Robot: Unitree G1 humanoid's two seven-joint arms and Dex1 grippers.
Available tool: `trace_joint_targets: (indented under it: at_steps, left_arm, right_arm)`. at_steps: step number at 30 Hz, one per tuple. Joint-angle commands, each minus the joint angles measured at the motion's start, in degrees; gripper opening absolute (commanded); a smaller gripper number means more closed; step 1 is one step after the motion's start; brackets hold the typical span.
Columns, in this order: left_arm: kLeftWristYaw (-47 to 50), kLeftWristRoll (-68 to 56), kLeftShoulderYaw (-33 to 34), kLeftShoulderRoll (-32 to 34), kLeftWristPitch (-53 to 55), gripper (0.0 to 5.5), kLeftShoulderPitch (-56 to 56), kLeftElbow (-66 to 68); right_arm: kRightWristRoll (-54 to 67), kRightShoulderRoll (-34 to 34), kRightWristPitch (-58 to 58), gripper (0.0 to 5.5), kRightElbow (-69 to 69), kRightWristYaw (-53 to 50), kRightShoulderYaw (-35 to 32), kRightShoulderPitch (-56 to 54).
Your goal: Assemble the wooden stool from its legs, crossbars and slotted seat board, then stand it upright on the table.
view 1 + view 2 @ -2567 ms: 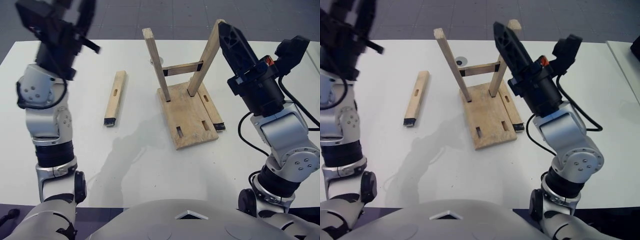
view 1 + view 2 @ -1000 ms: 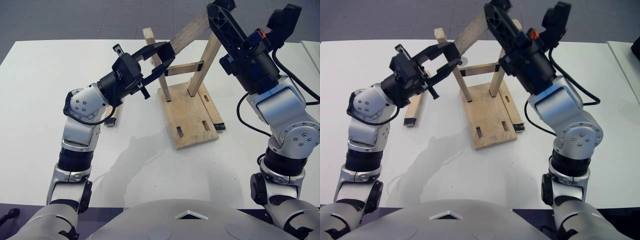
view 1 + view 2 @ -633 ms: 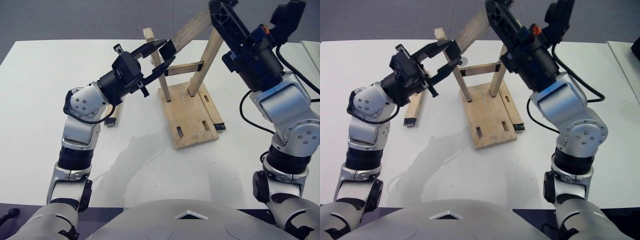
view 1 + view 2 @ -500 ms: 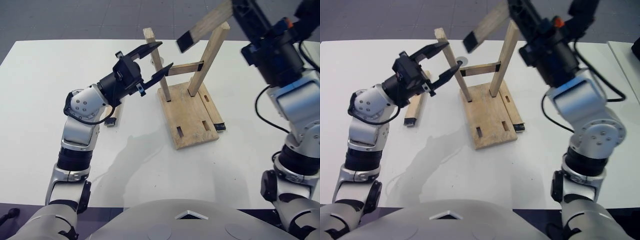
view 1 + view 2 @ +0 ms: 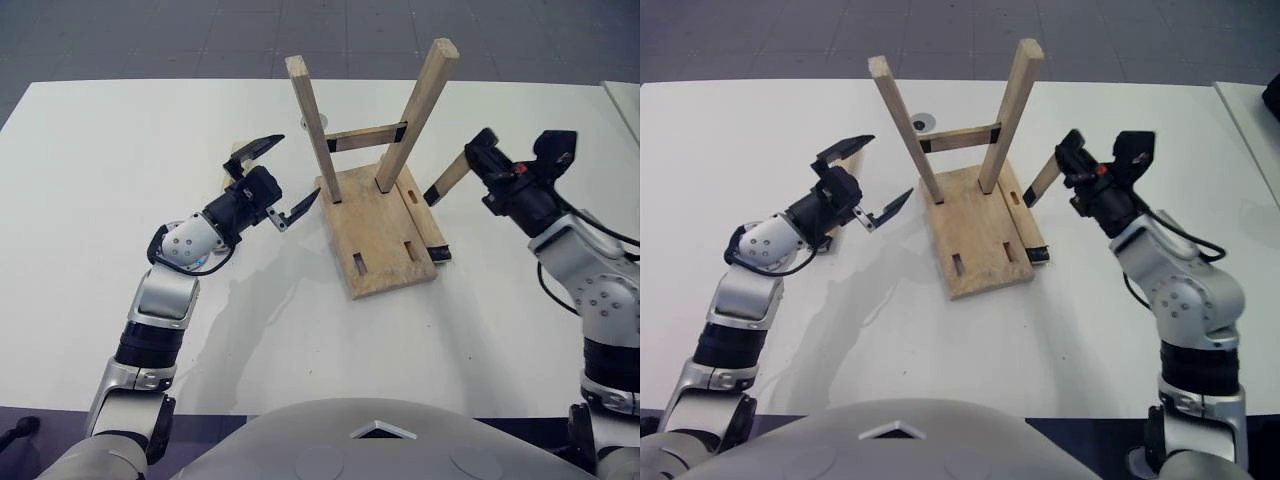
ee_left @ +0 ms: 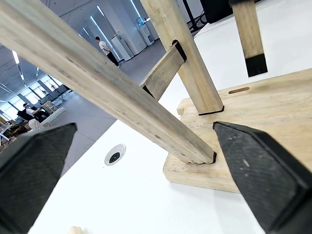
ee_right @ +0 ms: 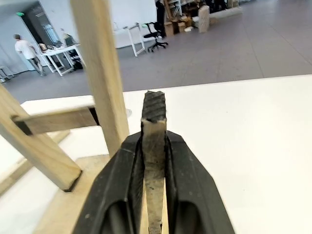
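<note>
The slotted seat board (image 5: pixel 377 238) lies flat mid-table. Two legs (image 5: pixel 312 128) (image 5: pixel 417 112) stand in its far slots, joined by a crossbar (image 5: pixel 365 137). My right gripper (image 5: pixel 478 166) is shut on a second crossbar (image 5: pixel 448 182), which slants down with its black tip just right of the board; the right wrist view has that crossbar's end (image 7: pixel 154 127) clamped between the fingers (image 7: pixel 127 170). A third leg (image 5: pixel 427 228) lies along the board's right edge. My left gripper (image 5: pixel 290 170) hovers open just left of the board, its fingertips (image 6: pixel 261 168) wide apart and facing the standing legs.
Another wooden piece (image 5: pixel 846 151) lies on the table behind my left gripper, mostly hidden by it. A round cable port (image 5: pixel 919 123) sits in the tabletop beyond the stool. Bare white table (image 5: pixel 300 320) stretches in front of the board.
My right arm has swung the held crossbar down from above the stool to low beside the board's right side. My left gripper has dropped and pulled back left, staying open.
</note>
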Motion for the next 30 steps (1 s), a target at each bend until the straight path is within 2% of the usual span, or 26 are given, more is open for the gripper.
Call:
trace_joint_targets:
  at_steps: [1,7,14,24,30]
  left_arm:
    - [-0.62,-1.3,-0.71,-1.49,2.39,5.4,-1.23,1.74]
    - [-0.89,-6.58,-0.74,-6.55,9.33,5.4,-3.83,7.25]
    - [5.17,-8.23,1.28,-13.11,17.86,5.4,-8.55,11.94]
    - [11.32,-3.71,-1.0,-17.59,18.84,5.4,-12.63,16.78]
    - [15.21,0.35,-1.5,-17.49,19.5,5.4,-14.35,18.93]
  right_arm:
    - [-2.87,3.5,-1.72,0.44,1.86,1.09,-1.5,-0.23]
    - [-5.03,6.37,-1.97,0.44,0.29,1.3,-2.85,-1.39]
    - [-10.54,8.85,-2.33,0.44,1.67,2.87,0.06,-3.03]
    - [-16.92,12.31,-1.86,0.44,3.54,3.37,1.79,-4.02]
    - [-22.16,12.21,-1.9,0.44,3.88,2.76,2.53,-2.6]
